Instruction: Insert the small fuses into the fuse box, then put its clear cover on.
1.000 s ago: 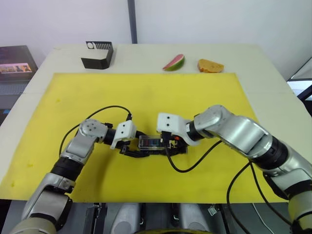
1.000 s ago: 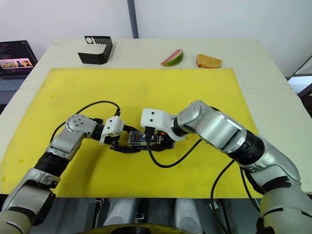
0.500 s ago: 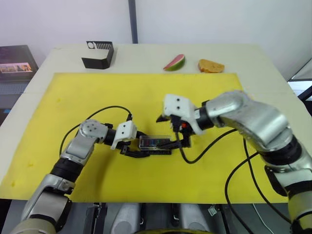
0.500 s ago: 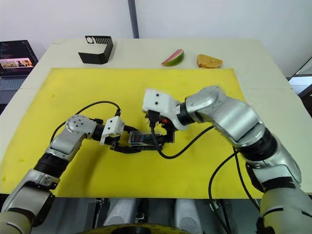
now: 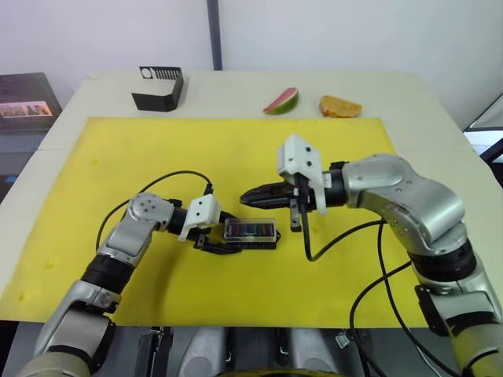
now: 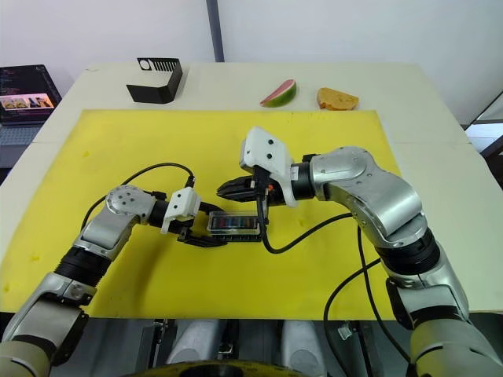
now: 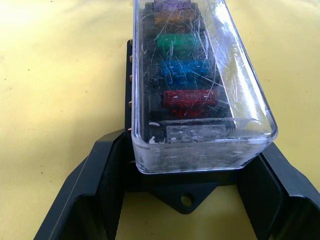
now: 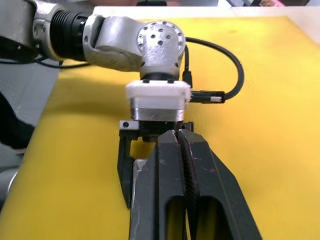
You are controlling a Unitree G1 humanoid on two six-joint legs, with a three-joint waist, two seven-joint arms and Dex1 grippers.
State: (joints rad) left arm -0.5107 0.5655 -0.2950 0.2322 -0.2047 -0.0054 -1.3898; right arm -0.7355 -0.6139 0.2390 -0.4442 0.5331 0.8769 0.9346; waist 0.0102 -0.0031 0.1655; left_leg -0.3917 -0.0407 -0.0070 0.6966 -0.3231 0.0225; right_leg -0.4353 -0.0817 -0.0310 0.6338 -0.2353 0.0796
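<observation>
Cover [image 7: 200, 75] seated on fuse box [image 5: 250, 232], fuses [image 7: 182, 70] visible inside; long axis across mat, in line with left hand [image 5: 214, 234]. Left hand clamped on box end; right hand [image 5: 255, 195] clenched, empty, just above and behind box.

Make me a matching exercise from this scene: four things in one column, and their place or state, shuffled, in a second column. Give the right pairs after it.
Things:
1. transparent rectangular plastic cover
2. right gripper with two black fingers
3. left gripper with two black fingers
4. black slotted stand

Place or state:
A. at the far edge of the beige table, off the yellow mat
B. fingers pressed together, above the mat
C. seated over the coloured fuses on the small black fuse box
D. fingers either side of the box's end

Pairs: 1-C, 2-B, 3-D, 4-A
</observation>
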